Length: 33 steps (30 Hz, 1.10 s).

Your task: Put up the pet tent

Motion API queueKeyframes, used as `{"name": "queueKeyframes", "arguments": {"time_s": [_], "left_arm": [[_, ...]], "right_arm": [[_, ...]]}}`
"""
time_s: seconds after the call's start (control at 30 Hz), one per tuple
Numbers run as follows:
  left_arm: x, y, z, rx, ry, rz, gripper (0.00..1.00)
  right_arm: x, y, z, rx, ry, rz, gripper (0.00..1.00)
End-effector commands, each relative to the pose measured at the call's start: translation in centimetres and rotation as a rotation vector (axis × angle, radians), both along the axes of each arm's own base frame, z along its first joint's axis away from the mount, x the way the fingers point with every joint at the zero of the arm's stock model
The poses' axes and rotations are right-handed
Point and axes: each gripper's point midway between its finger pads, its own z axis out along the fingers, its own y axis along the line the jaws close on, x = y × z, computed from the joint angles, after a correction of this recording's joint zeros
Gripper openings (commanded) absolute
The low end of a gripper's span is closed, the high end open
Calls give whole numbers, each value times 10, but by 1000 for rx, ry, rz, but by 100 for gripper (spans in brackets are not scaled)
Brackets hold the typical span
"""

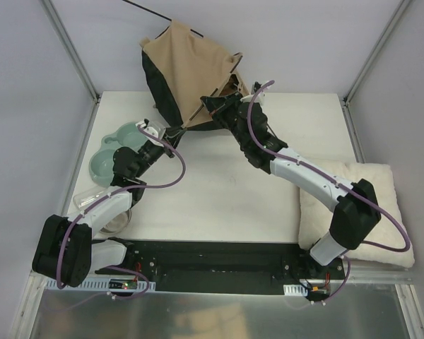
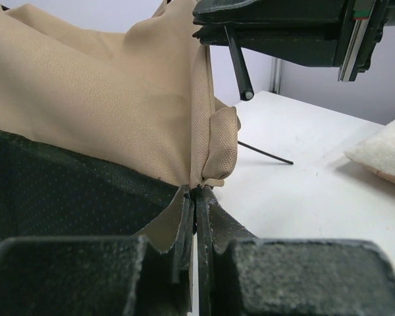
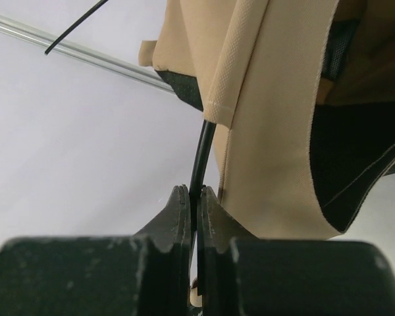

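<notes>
The pet tent [image 1: 187, 74], tan fabric with black lining, stands half raised at the table's far edge. My left gripper [image 1: 174, 132] reaches its lower left side. In the left wrist view that gripper [image 2: 196, 191] is shut on a folded tan edge of the tent [image 2: 99, 112]. My right gripper [image 1: 212, 106] is at the tent's right front. In the right wrist view it [image 3: 197, 191] is shut on a thin black pole [image 3: 203, 155] that runs up into a tan sleeve [image 3: 234, 66]. A second pole [image 2: 264, 153] sticks out from the tent.
A green double pet bowl [image 1: 116, 152] and a clear cup [image 1: 99, 205] sit by the left arm. A fluffy cream cushion [image 1: 364, 205] lies at the right, under the right arm. Metal frame posts [image 1: 71, 46] stand at the far corners.
</notes>
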Motion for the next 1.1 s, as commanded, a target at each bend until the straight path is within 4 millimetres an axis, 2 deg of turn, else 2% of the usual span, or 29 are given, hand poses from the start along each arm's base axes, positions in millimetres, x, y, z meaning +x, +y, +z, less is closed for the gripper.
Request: {"name": "queueKeyframes", "arguments": {"time_s": [0.0,0.2,0.4,0.77,0.93,1.07], "left_arm": [[-14,4,-10,5,41,-43,0],[-15,6,-14,11,47,-41,0],[-14,5,-18,31,63,-51,0],[-16,-2,-27,53,104,-97,0],[-16,-3,-31,57,116,-108,0],[-17,-2,-31,61,116,-103,0]], "right_arm": [[69,-121,61,126,-149,-494,0],[76,-121,50,106,-129,-518,0],[81,-112,43,91,-117,-528,0],[75,-75,36,51,-90,-541,0],[69,-50,32,15,-79,-527,0],[70,-40,27,-6,-77,-523,0]]}}
